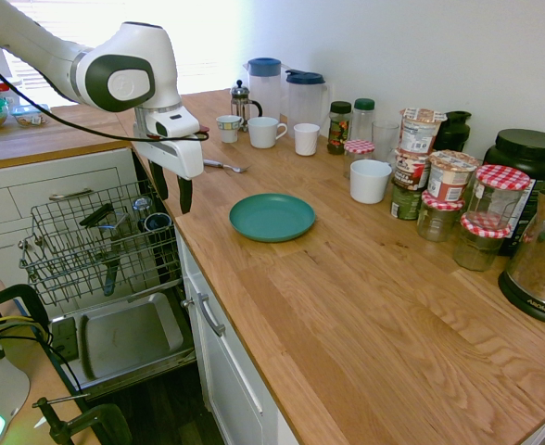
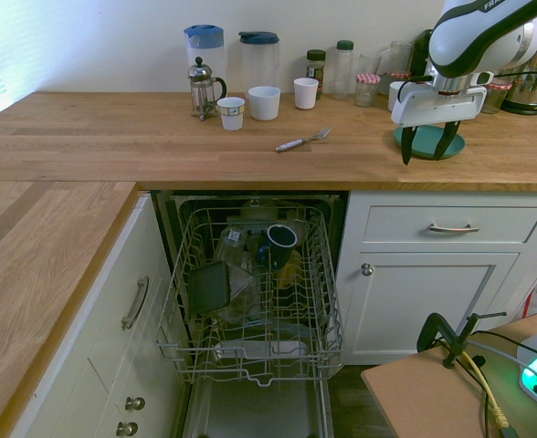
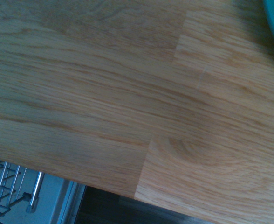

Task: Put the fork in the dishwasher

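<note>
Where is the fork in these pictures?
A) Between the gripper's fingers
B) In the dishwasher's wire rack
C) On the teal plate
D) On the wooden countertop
D: the fork lies on the bare wood of the countertop, behind the open dishwasher as the second exterior view shows it, with the open gripper off to one side.

The slim silver fork lies flat on the wooden counter above the open dishwasher.
</note>
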Robot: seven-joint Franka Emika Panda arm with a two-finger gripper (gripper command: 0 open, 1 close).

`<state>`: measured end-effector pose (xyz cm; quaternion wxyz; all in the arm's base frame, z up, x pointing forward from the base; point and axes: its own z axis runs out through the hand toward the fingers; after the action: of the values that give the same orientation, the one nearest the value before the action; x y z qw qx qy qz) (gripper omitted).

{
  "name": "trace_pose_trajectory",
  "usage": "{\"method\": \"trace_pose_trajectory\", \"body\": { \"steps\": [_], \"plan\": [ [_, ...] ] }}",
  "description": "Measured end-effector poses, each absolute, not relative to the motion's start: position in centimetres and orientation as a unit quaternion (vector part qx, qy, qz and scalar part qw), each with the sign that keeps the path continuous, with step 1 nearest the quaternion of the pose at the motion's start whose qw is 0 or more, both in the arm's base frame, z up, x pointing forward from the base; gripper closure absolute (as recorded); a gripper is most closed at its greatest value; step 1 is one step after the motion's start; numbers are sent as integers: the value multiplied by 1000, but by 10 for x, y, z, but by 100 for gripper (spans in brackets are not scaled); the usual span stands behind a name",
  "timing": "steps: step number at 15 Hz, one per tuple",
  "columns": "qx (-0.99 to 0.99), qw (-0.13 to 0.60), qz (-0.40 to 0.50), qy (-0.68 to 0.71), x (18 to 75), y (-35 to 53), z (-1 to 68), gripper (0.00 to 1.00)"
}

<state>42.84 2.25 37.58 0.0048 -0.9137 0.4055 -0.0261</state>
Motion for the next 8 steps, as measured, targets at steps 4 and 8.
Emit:
{"method": "trace_pose_trajectory", "body": {
  "steps": [4,8],
  "plan": [
    [-909,9,-30,416,440,23,383,0],
    [-884,11,-29,467,484,42,404,0]
  ]
}}
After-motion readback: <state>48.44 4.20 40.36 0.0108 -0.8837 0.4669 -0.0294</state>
